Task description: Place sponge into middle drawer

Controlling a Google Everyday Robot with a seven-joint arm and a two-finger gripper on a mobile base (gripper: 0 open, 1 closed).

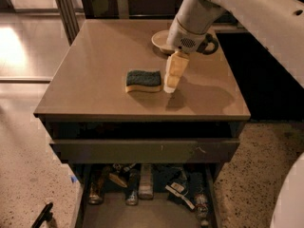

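Grasping step: my read is the approach to the sponge (144, 81); it is not lifted yet.
gripper (169, 86): hangs low over the cabinet top (95, 70), tip close to the surface. I cannot tell how wide it stands from this angle. It holds nothing.
sponge: flat on the cabinet top, green face up, yellow foam edge toward the camera. Just beside the gripper at its 9 o'clock; contact unclear.
Do it well: shift toward 9 o'clock until centred over the sponge, straddle its short width, descend to the foam layer, close gently since foam squashes.
white bowl (161, 41): at the gripper's 12 o'clock, near the wrist; keep clear on lift.
middle drawer (142, 215): pulled-out tray at 6 o'clock, below the drawer front (142, 149). Bottles (137, 184) crowd its back, so release over the bare grey floor.
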